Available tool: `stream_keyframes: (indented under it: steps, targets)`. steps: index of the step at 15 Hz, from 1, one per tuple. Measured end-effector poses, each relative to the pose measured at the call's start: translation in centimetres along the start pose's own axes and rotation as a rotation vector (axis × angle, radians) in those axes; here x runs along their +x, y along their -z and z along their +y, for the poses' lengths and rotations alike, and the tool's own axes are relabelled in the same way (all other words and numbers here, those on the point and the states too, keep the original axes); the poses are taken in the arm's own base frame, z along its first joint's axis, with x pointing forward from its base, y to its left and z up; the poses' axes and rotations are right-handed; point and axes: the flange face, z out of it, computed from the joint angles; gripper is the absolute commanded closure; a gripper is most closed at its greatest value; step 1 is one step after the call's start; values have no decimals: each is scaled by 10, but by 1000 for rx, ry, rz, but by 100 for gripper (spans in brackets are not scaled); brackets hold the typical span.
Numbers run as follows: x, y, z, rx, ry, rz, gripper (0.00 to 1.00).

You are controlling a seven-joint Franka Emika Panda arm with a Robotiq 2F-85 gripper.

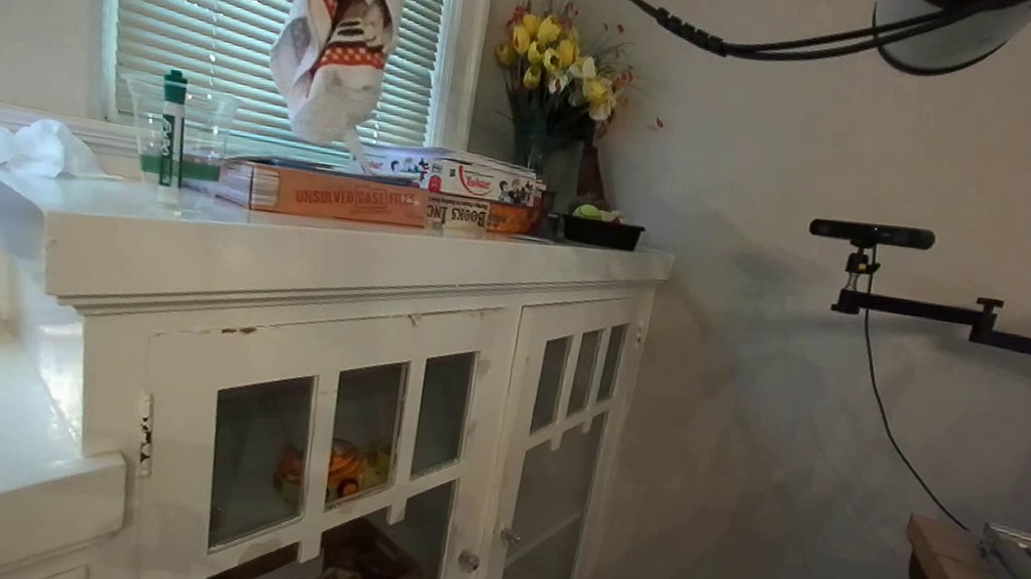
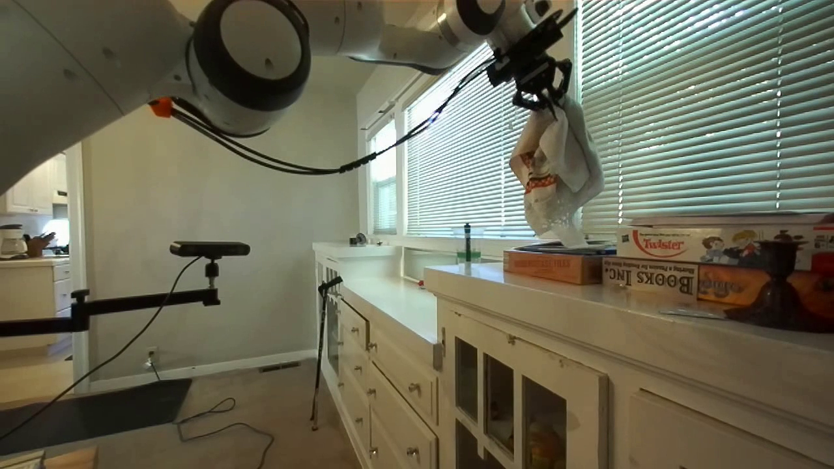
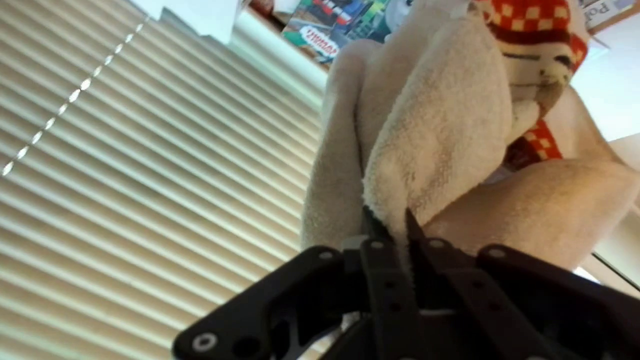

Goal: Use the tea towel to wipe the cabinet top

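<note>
Pale grey robot arm (image 2: 124,71): crosses the upper part of an exterior view, its near end cut off by the frame, and bends down at the wrist.
Black two-fingered hand (image 3: 389,220): tilted, fingers aimed downward and pressed together, pinching a gathered fold of the soft white tea towel (image 2: 559,169) with its orange-red checked print; the lower edge of the wrist view cuts off its rear parts, and in an exterior view only a dark scrap shows.
Tea towel: hangs from the fingertips above the white-painted cabinet top (image 1: 333,252); long axis close to upright, gathered end up, narrow tip pointing down. Folds hide much of the print; whether the tip touches anything beneath, I cannot tell.
Orange cardboard box (image 1: 340,198): lies flat below the towel's tip; the thin dark items (image 2: 537,247) on it are hard to make out.
White Twister box (image 1: 479,182): beside it, on a Books Inc box (image 2: 651,275), partly hidden by a dark flared stand (image 2: 778,283).
Cabinet top: moulded edge, partly covered by the boxes.
Green-capped marker (image 1: 171,134): upright, overlapping a clear plastic cup (image 1: 214,120); inside or in front, unclear.
White window blinds (image 2: 704,117): behind the towel in both exterior views.
</note>
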Motion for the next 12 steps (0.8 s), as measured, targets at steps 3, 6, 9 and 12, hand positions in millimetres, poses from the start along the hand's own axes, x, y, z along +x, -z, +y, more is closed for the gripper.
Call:
stream_keyframes:
  steps: [3, 6, 9, 12]
  targets:
    - [-40, -57, 1, 127, -81, -96, 98]
    - [-87, -105, 2, 192, -154, -273, 67]
    - [-131, -136, 0, 255, -201, -447, 51]
    - [-147, -134, 14, 254, -240, -510, 31]
